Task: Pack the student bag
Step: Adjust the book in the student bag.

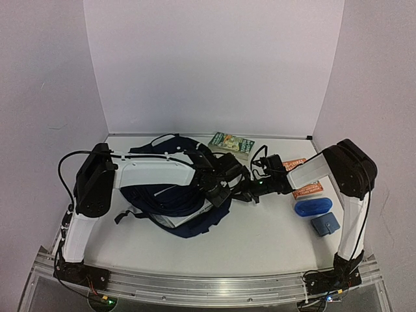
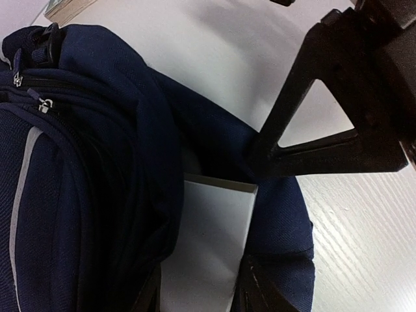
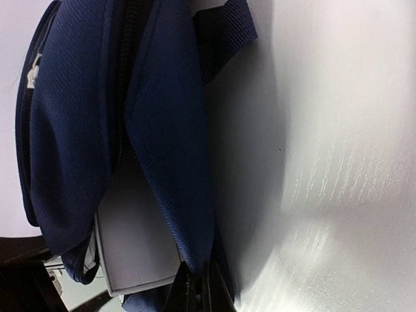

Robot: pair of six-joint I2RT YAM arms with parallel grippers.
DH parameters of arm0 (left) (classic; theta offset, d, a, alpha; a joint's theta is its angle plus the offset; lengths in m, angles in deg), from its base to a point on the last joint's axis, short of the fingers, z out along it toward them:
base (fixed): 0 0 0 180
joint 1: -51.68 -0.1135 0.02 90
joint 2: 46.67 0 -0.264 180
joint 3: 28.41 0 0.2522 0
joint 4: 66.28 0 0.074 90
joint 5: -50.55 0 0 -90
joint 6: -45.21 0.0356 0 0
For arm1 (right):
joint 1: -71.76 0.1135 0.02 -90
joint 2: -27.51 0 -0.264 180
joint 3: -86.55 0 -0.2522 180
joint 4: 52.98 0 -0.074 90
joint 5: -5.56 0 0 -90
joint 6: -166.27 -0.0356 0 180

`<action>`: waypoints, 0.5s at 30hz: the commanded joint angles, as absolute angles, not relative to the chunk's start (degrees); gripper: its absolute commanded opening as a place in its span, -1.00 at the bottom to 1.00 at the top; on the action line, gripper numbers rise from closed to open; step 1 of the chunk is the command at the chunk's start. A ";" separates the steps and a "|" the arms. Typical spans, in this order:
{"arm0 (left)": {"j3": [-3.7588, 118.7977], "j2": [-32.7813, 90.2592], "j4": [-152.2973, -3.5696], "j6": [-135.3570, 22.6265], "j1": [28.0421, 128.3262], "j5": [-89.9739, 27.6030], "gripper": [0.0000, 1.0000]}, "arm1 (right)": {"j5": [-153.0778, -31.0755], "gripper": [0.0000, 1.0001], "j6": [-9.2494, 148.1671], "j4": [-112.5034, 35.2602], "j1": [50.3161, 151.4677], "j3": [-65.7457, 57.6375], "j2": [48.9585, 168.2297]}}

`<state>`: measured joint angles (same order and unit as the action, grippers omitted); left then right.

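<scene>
No legible text; perhaps print on the green booklet (image 1: 231, 143) and orange book (image 1: 307, 190), too small.

A navy blue fabric backpack (image 1: 170, 207) is lying left of centre on the white table (image 1: 260, 247), its mouth facing right. A white flat rectangular book (image 2: 208, 247) is sitting inside that mouth, between the fabric walls. A green paper booklet (image 1: 232, 143) is lying behind the backpack. At right, an orange book is lying behind a blue oval plastic case (image 1: 312, 207), with a small grey-blue fabric pouch (image 1: 325, 223) before it.
</scene>
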<state>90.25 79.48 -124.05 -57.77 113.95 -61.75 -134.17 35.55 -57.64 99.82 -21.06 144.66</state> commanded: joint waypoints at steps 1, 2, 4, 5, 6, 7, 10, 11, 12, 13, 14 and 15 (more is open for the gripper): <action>86.54 75.45 -133.14 -59.30 107.56 -74.57 -0.25 | -131.95 -1.00 40.47 -48.36 98.89 -22.96 141.31; 85.87 75.05 -133.94 -59.29 107.45 -75.33 -0.26 | -131.46 -1.00 41.03 -47.69 98.86 -22.96 141.23; 84.17 74.06 -134.81 -59.37 107.00 -76.32 -0.28 | -130.83 -1.00 41.92 -46.66 98.84 -23.07 140.85; 83.10 73.35 -134.87 -59.49 106.61 -76.51 -0.30 | -130.51 -1.00 42.49 -46.04 98.84 -23.17 140.58; 81.86 72.64 -134.65 -59.74 106.14 -76.02 -0.30 | -130.22 -1.00 43.39 -45.08 98.86 -23.17 140.32; 80.30 71.87 -134.22 -60.04 105.63 -75.60 -0.31 | -130.05 -1.00 44.49 -43.78 98.88 -23.00 139.97; 77.27 70.45 -133.65 -60.33 105.04 -75.64 -0.31 | -130.39 -1.00 45.90 -42.32 98.88 -23.32 139.04; 76.93 70.45 -134.15 -60.62 105.03 -76.29 -0.31 | -130.41 -1.00 46.24 -42.15 98.87 -23.55 138.69; 76.73 70.49 -134.53 -60.94 105.03 -76.75 -0.31 | -130.42 -1.00 46.42 -42.12 98.84 -23.81 138.45; 76.48 70.44 -134.64 -61.17 105.03 -76.65 -0.31 | -130.61 -1.00 46.54 -42.04 98.85 -23.94 138.21; 76.17 70.29 -134.33 -61.20 105.03 -76.02 -0.32 | -131.43 -1.00 46.67 -41.96 98.85 -24.02 138.07; 75.85 70.18 -134.05 -61.16 105.03 -75.84 -0.32 | -131.99 -1.00 46.74 -41.95 98.84 -24.06 137.88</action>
